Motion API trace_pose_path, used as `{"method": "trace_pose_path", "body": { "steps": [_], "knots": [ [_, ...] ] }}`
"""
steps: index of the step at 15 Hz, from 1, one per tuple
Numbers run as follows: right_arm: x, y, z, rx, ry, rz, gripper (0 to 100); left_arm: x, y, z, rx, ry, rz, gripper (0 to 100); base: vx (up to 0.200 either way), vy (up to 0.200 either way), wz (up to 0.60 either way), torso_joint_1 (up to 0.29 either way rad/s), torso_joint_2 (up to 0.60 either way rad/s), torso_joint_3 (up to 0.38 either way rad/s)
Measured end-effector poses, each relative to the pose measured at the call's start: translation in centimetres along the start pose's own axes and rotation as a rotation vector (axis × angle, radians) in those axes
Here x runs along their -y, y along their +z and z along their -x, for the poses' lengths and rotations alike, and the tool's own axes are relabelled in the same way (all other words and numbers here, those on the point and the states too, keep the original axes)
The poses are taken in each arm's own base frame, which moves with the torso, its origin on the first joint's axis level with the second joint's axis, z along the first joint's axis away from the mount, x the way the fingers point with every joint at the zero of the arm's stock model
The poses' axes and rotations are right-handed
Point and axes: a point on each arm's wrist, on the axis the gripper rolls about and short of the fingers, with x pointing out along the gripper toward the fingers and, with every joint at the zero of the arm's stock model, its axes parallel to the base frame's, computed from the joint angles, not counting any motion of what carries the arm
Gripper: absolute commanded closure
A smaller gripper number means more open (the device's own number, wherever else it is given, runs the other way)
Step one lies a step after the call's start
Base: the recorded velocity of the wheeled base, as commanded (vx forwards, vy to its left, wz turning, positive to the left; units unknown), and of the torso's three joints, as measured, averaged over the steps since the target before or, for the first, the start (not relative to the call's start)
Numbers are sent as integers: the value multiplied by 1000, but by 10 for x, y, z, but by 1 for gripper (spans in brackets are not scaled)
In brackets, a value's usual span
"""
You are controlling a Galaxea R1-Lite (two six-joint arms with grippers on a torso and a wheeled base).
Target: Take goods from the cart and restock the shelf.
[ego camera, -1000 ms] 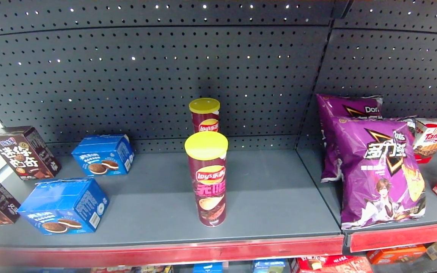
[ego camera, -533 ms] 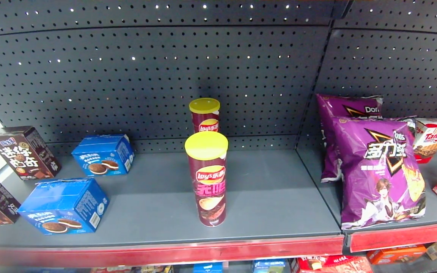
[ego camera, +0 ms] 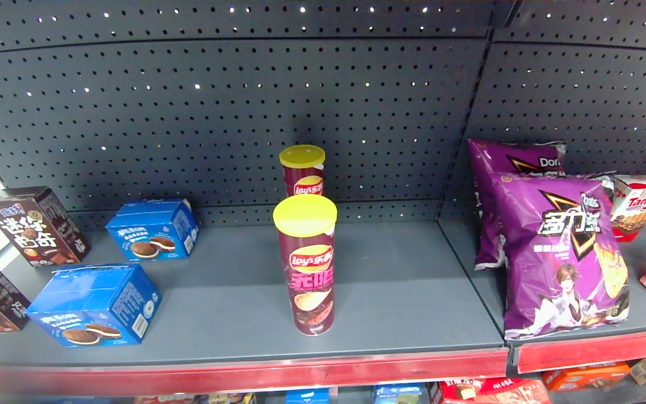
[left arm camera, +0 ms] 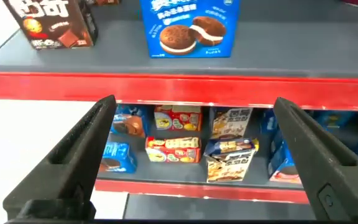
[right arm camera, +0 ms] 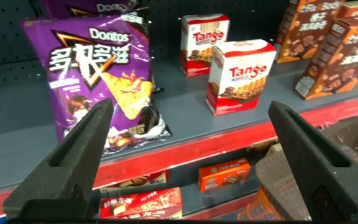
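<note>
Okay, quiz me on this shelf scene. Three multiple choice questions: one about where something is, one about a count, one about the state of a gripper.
1. Where does the front chip can stand?
A. Directly in front of the rear chip can
B. Behind it
C. On its side beside it

2. How many blue cookie boxes sit on the shelf in the head view?
A. One
B. Two
C. Four

3. What state is the left gripper in?
A. Open, holding nothing
B. Shut on a chip can
C. Shut on a cookie box

Answers:
1 A: both stand upright, the nearer one covering the lower part of the rear one.
2 B: one is near the shelf edge, one by the back panel.
3 A: its fingers stand wide apart with nothing between them.
</note>
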Motion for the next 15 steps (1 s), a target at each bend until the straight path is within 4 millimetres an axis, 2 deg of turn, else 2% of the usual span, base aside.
{"method": "trace_pose_path", "body": {
  "steps": [2, 6, 15],
  "knots": [
    [2, 0, 2, 9, -14, -9, 0, 0, 0, 0, 3, -16, -77, 0, 0, 0, 0, 0, 0, 0],
    [6, -6, 7, 1, -23, 2, 0, 0, 0, 0, -3, -16, 29, 0, 0, 0, 0, 0, 0, 0],
    [12, -5, 12, 15, -24, -15, 0, 0, 0, 0, -3, -15, 32, 0, 0, 0, 0, 0, 0, 0]
  ]
}}
